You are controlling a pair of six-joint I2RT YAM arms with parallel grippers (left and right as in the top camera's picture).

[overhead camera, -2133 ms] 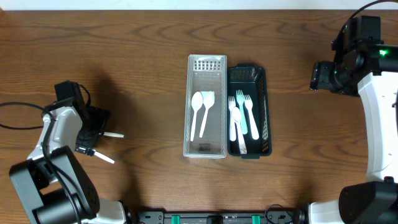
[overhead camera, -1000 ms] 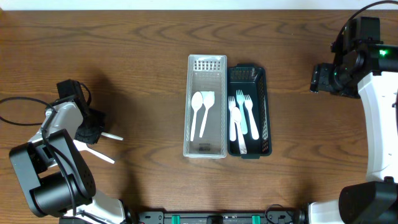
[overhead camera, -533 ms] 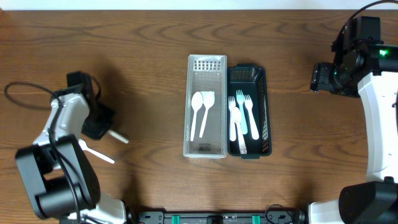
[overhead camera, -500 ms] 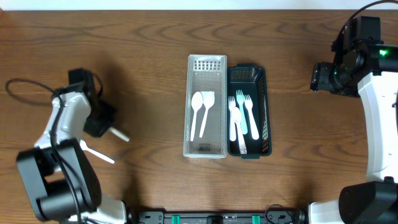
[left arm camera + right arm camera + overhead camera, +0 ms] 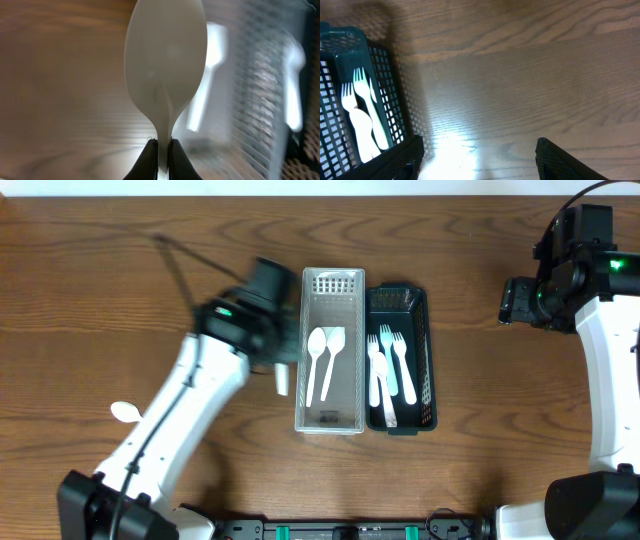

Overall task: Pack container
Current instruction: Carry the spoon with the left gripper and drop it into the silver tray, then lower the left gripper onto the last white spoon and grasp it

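1. Brown desk carries a clear bin holding spoons, touching a fork basket.
2. Our left claw pinches a white spoon by its handle beside that bin, so like joins like.
3. Our right claw hangs wide, empty.

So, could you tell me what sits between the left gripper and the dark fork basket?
The clear basket, holding two white spoons, fills that stretch in the overhead view.

Brown wood-grain table, translucent grey bin with a dotted perforated end, white spoons inside, dark teal mesh basket, white forks plus one mint-green fork, white held spoon, white loose spoon near the table's left edge, left arm white with black wrist.
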